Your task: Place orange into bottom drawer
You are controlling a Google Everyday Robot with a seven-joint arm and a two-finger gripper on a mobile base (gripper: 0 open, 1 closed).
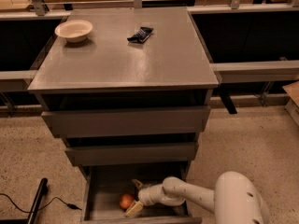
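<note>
The orange (126, 201) lies on the floor of the bottom drawer (106, 188), which is pulled out below the two wider grey drawers. My gripper (134, 197) reaches into this drawer from the right on its white arm. Its fingers are spread apart, one finger (137, 185) behind the orange and the other in front of it. The orange sits at the fingertips, resting on the drawer floor.
On the cabinet top stand a white bowl (74, 30) at the back left and a black snack wrapper (140, 34) near the middle back. A black cable and a dark bar (37, 204) lie on the floor to the left. Metal rails flank the cabinet.
</note>
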